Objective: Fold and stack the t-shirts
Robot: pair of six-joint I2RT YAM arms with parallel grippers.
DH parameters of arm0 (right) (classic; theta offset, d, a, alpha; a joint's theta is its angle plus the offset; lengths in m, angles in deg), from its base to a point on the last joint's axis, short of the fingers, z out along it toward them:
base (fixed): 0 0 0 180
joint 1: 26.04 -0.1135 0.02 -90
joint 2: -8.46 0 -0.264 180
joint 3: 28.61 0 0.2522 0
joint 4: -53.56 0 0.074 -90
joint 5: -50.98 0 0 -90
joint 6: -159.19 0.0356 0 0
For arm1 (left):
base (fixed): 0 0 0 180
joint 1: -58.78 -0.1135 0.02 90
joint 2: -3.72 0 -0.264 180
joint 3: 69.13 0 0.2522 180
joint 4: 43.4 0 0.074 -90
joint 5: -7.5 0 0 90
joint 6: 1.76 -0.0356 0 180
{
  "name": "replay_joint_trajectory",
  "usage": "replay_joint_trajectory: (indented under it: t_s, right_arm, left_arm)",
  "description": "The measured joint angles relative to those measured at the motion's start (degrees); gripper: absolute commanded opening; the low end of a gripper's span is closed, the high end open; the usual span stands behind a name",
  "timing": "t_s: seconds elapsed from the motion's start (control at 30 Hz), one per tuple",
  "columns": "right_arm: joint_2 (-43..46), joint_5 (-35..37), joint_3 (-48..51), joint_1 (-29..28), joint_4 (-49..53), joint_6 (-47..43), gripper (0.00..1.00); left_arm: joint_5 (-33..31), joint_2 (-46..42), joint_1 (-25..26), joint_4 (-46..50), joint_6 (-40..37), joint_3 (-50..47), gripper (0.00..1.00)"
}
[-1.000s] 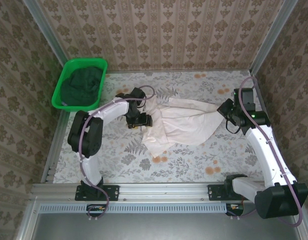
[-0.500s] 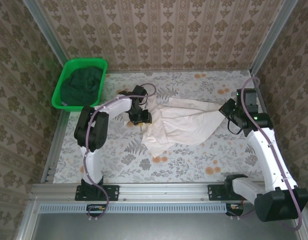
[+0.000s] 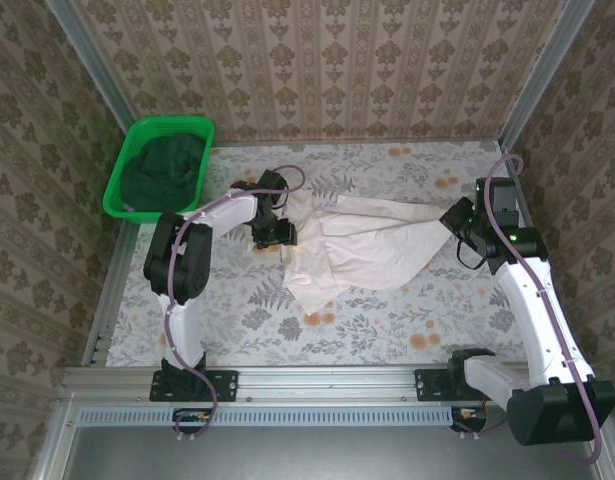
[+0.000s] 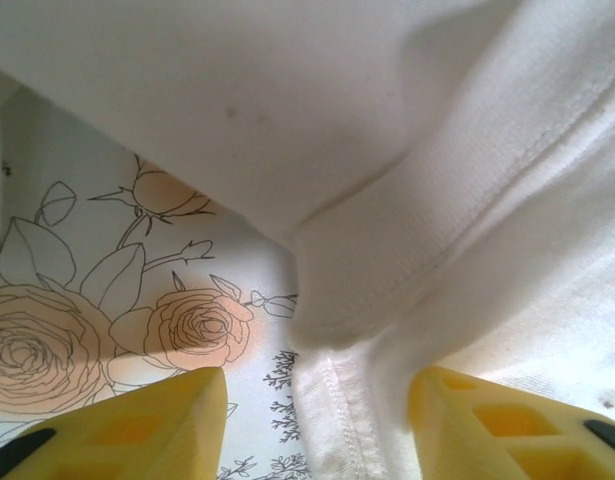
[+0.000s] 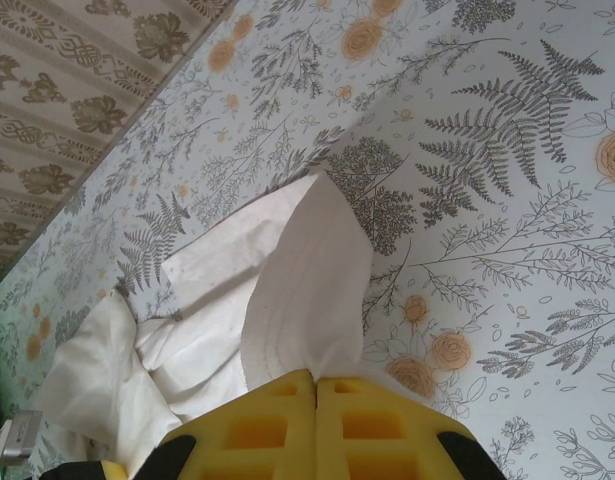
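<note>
Right gripper pinches the shirt at 3 o'clock, while left gripper, open astride its 9 o'clock edge, may close shallow and slip off.

The left yellow-fingered gripper hangs low on its bent arm, jaws apart. The right yellow-fingered gripper pinches the pale cream cloth t-shirt between its closed tips.
</note>
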Motion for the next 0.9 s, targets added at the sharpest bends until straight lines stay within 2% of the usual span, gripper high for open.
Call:
replay_joint_trajectory:
  t_s: [0.07, 0.27, 0.37, 0.53, 0.9]
  right_arm:
    - [0.0, 0.0, 0.0, 0.0, 0.0, 0.0, 0.00]
    - [0.0, 0.0, 0.0, 0.2, 0.0, -0.2, 0.00]
    - [0.0, -0.1, 0.0, 0.2, 0.0, -0.3, 0.00]
    - [0.2, -0.2, 0.0, 0.2, 0.1, -0.8, 0.00]
    - [0.5, -0.5, 0.1, 0.5, 0.2, -0.9, 0.00]
  left_arm:
    - [0.3, 0.0, -0.1, -0.2, 0.0, 0.0, 0.49]
    - [2.7, 0.3, -0.7, -2.1, 1.0, 0.0, 0.72]
    - [3.7, -0.3, -1.1, -4.9, 1.6, -1.6, 0.75]
    - [4.7, -4.5, -3.0, -8.9, 3.2, -7.6, 0.64]
    - [5.5, -4.2, -3.7, -10.8, 5.3, -6.8, 0.53]
